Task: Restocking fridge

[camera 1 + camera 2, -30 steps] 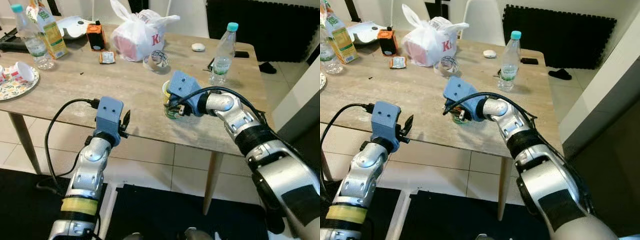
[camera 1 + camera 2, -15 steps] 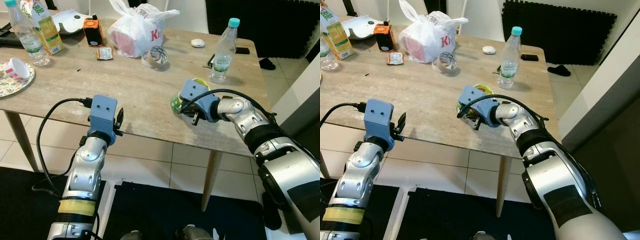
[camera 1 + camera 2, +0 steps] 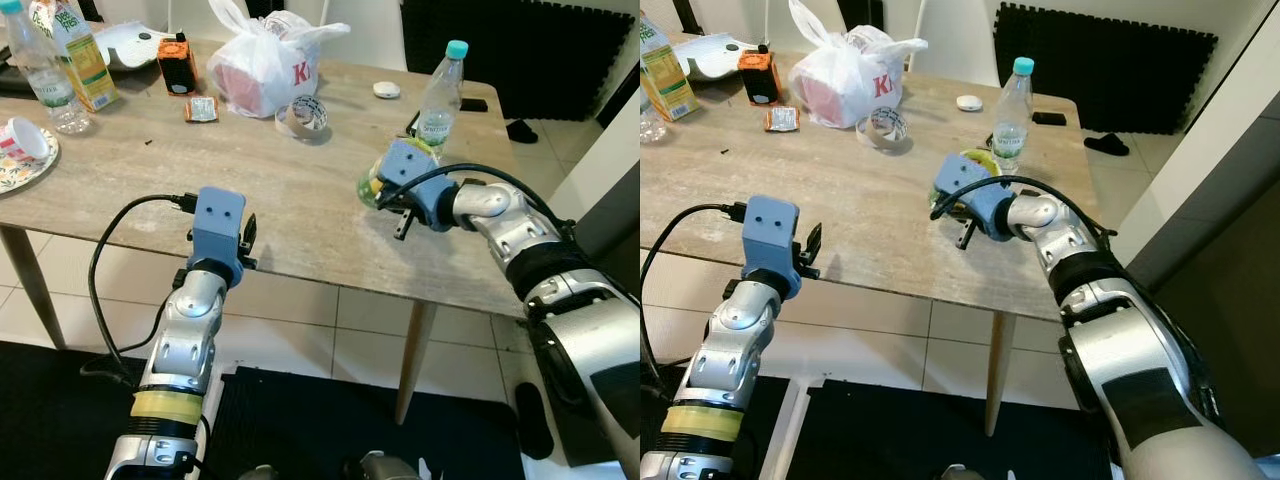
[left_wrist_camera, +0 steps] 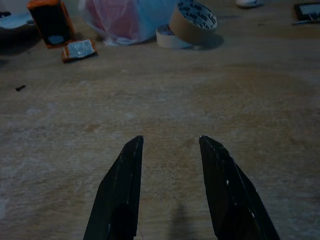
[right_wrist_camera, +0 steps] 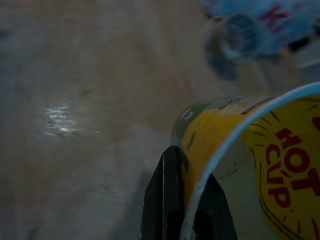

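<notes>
The right hand is pinching the wall of a yellow-and-green "Hot Cup" noodle cup, holding it tilted just above the tabletop near the right end, a little in from the front edge. The right wrist view shows one black finger pressed against the cup's side under its rim and the other inside the cup. Just behind the cup stands a water bottle with a teal cap, close to the far right corner.

The left hand hovers over the front edge of the tabletop with its two fingers parted and nothing between them.

The restocking looks barely begun: one item is picked up, and no fridge is in view, so the carry and the placing are all ahead. Much remains on the tabletop: a white plastic bag near the back edge, a roll of tape in front of it, an orange box, a small foil packet, a juice carton and another water bottle at the far left corner, and a patterned plate with a paper cup lying on it at the left edge.
</notes>
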